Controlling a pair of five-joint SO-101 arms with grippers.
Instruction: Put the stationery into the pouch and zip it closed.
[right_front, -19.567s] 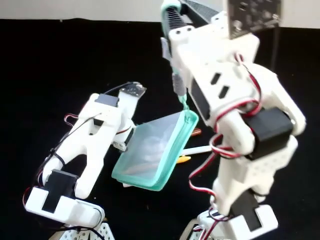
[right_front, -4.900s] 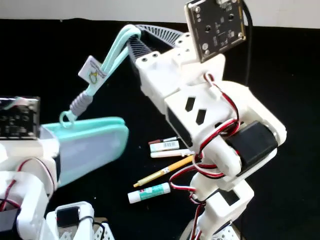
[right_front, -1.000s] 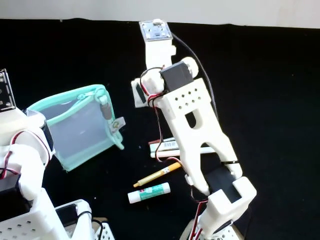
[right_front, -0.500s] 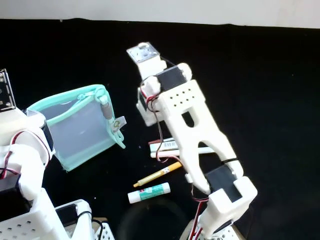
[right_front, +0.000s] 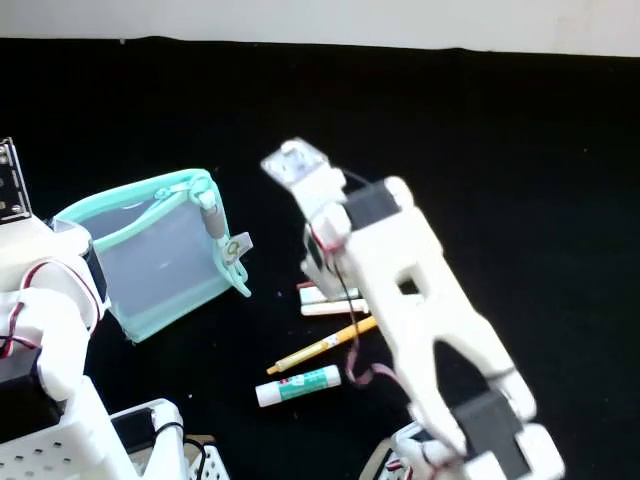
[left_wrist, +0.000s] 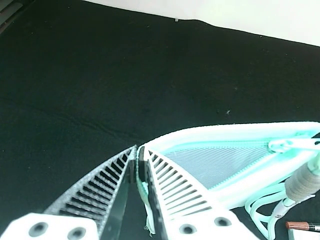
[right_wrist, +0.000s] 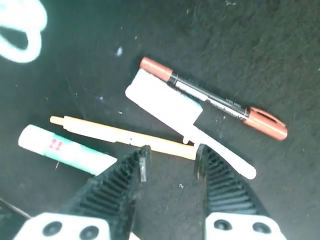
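The glue stick (right_front: 298, 385), white with a green label, lies closest to the near edge of the black table (right_front: 520, 150), between the two arm bases. Just beyond it is a yellow pen (right_front: 322, 346), set at a slant and apart from the glue stick. Past the pen come a flat white plastic tool (right_front: 330, 307) and a red-brown marker (right_front: 305, 288) lying against the tool's far side. Both are partly covered by the right arm (right_front: 420, 300), which leans low over this group.

The right gripper (right_wrist: 171, 161) hangs over the pen. Its jaws stand moderately apart with nothing between them, and one end of the pen shows in the gap.

Toward the table's left edge, well apart from the pens, is the mint-green pouch (right_front: 160, 255) with its clear side panel. It is tilted up on edge by the left arm (right_front: 50, 300). The left gripper (left_wrist: 138, 150) is pinched tight on the pouch's rim, with the fabric caught between its jaws. From the pouch's corner nearest the pens hangs a cord loop (right_front: 232, 270) with a grey bead and a small tag (right_front: 238, 245).

The table ends at its far edge against a pale wall (right_front: 400, 20).
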